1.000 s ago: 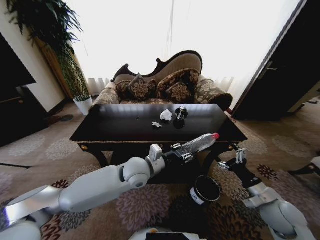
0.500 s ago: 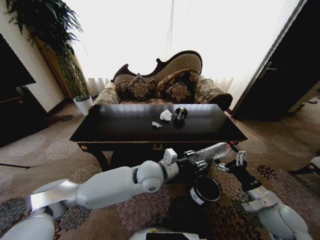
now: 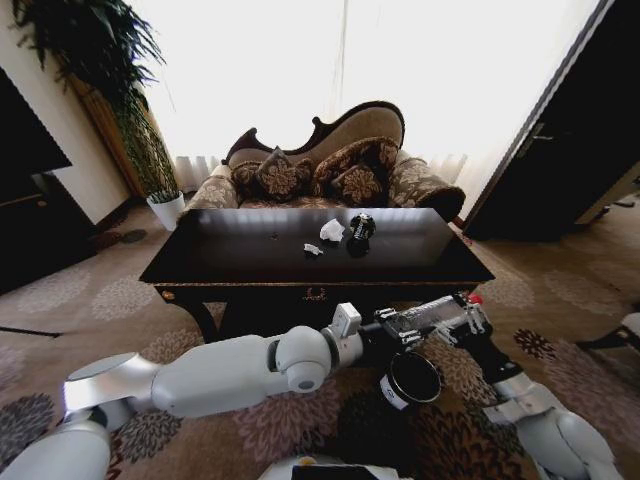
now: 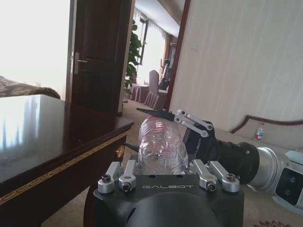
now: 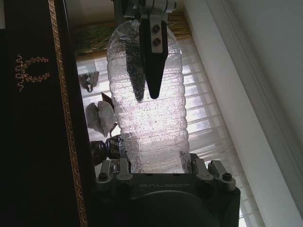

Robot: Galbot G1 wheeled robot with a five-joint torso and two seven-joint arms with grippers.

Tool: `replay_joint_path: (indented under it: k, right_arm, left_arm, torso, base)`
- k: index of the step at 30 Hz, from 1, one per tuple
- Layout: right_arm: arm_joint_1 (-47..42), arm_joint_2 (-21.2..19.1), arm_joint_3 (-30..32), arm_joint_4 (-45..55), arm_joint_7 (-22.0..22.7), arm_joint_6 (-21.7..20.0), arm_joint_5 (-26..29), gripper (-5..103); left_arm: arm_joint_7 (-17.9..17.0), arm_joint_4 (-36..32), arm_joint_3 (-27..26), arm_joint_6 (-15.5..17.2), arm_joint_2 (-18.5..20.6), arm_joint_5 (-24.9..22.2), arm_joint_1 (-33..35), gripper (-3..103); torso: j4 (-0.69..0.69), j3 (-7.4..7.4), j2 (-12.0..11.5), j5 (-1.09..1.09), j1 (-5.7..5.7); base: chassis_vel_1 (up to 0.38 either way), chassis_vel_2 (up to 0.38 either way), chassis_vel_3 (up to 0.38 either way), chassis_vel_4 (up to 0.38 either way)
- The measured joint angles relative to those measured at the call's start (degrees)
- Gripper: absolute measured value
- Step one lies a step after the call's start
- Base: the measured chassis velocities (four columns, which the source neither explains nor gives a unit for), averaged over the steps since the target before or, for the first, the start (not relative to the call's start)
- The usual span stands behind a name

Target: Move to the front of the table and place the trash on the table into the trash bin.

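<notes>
The left gripper (image 3: 400, 327) reaches across in front of the table (image 3: 250, 262), its jaws pinching the base end of a clear plastic bottle (image 3: 432, 312). In the left wrist view the word GALBOT is printed on the gripper body just behind the jaws, and the bottle (image 4: 162, 147) runs straight out from between them. The trash bin (image 3: 411, 380), black with a white label whose writing is too small to read, stands on the patterned carpet just below the left jaws. The right gripper (image 3: 468, 318) meets the bottle's red-capped end; its jaws are spread around the bottle (image 5: 151, 104), and GALBOT shows on its body too. White tissue wads (image 3: 331, 230) and a black lump (image 3: 361, 228) lie on the tabletop, well beyond both pairs of jaws.
</notes>
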Motion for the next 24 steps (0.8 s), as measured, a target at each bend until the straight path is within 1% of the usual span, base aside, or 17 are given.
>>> replay_joint_path:
  k: [1,2,5,6,7,8,9,14,15,16,17,18,19,21,22,23,24]
  right_arm:
    - [0.02,0.2,-0.13,-0.11,0.0,0.04,-0.08,47]
    - [0.06,0.38,-0.23,-0.16,0.01,0.06,-0.13,47]
    - [0.11,0.77,-0.57,-0.32,0.04,0.17,-0.47,38]
    - [0.11,0.77,-0.57,-0.32,0.04,0.17,-0.47,38]
    - [0.11,0.74,-0.67,-0.37,0.04,0.2,-0.5,34]
    - [0.1,0.66,-0.72,-0.46,0.04,0.22,-0.52,34]
    - [0.1,0.54,-0.73,-0.51,0.04,0.27,-0.53,30]
    - [0.0,0.38,-0.67,-0.45,0.04,0.32,-0.57,30]
    - [-0.08,0.38,-0.61,-0.34,0.04,0.32,-0.6,30]
    - [-0.08,0.38,-0.61,-0.34,0.04,0.32,-0.6,30]
    - [-0.11,0.38,-0.54,-0.26,0.04,0.32,-0.6,30]
    - [-0.18,0.41,-0.46,-0.2,0.04,0.32,-0.59,30]
    - [-0.22,0.44,-0.44,-0.21,0.04,0.32,-0.57,30]
    - [-0.35,0.59,-0.27,-0.32,0.03,0.27,-0.49,27]
    - [-0.35,0.59,-0.27,-0.32,0.03,0.27,-0.49,27]
    - [-0.42,0.71,-0.22,-0.44,0.01,0.2,-0.48,27]
    - [-0.47,0.82,-0.21,-0.53,-0.02,0.21,-0.48,25]
  left_arm:
    - [0.07,-0.05,-0.16,0.0,0.2,0.11,0.17,41]
    - [0.16,-0.1,-0.3,0.0,0.36,0.21,0.34,41]
    - [0.27,-0.34,-0.59,0.0,0.82,0.66,0.84,41]
    - [0.27,-0.34,-0.59,0.0,0.82,0.66,0.84,41]
    - [0.3,-0.39,-0.73,0.01,0.91,0.86,1.05,41]
    - [0.32,-0.4,-0.85,0.0,0.97,1.07,1.25,41]
    - [0.36,-0.44,-1.04,-0.01,0.99,1.36,1.55,41]
    - [0.42,-0.64,-1.26,-0.1,1.17,1.95,2.1,41]
    - [0.42,-0.8,-1.27,-0.1,1.28,2.1,2.16,38]
    - [0.42,-0.8,-1.27,-0.1,1.28,2.1,2.16,38]
    - [0.41,-0.9,-1.29,-0.1,1.33,2.22,2.18,40]
    - [0.21,-1.01,-1.46,-0.09,1.39,2.48,2.21,46]
    - [0.12,-1.05,-1.57,-0.08,1.4,2.62,2.25,46]
    - [-0.29,-1.33,-2.59,-0.07,1.57,3.27,2.77,56]
    - [-0.29,-1.33,-2.59,-0.07,1.57,3.27,2.77,56]
    - [-0.46,-1.66,-3.32,-0.07,1.78,3.46,3.1,61]
    - [-0.74,-1.94,-3.84,-0.11,1.94,3.55,3.25,67]
  torso:
    - [0.0,0.0,0.0,0.0,0.0]
    - [0.0,0.0,0.0,0.0,0.0]
    - [0.0,0.0,0.0,0.0,0.0]
    - [0.0,0.0,0.0,0.0,0.0]
    - [0.0,0.0,0.0,0.0,0.0]
    - [0.0,0.0,0.0,0.0,0.0]
    - [0.0,0.0,0.0,0.0,0.0]
    - [0.0,0.0,0.0,0.0,0.0]
    - [0.0,0.0,0.0,0.0,0.0]
    - [0.0,0.0,0.0,0.0,0.0]
    - [0.0,0.0,0.0,0.0,0.0]
    - [0.0,0.0,0.0,0.0,0.0]
    - [0.0,0.0,0.0,0.0,0.0]
    - [-0.01,0.0,0.0,0.0,0.0]
    - [-0.01,0.0,0.0,0.0,0.0]
    - [-0.01,0.0,0.0,0.0,0.0]
    - [0.0,0.0,0.0,0.0,0.0]
  base:
    - [0.0,0.0,0.0,0.0]
    - [0.0,0.0,0.0,0.0]
    - [0.0,0.0,0.0,0.0]
    - [0.0,0.0,0.0,0.0]
    - [0.0,0.0,0.0,0.0]
    - [0.0,0.0,0.0,0.0]
    - [0.0,0.0,0.0,0.0]
    - [0.0,0.0,0.0,0.0]
    - [0.0,0.0,0.0,0.0]
    - [0.0,0.0,0.0,0.0]
    - [0.0,0.0,0.0,0.0]
    - [0.0,0.0,0.0,0.0]
    - [0.0,0.0,0.0,0.0]
    - [0.0,0.0,0.0,0.0]
    - [0.0,0.0,0.0,0.0]
    - [0.0,0.0,0.0,0.0]
    - [0.0,0.0,0.0,0.0]
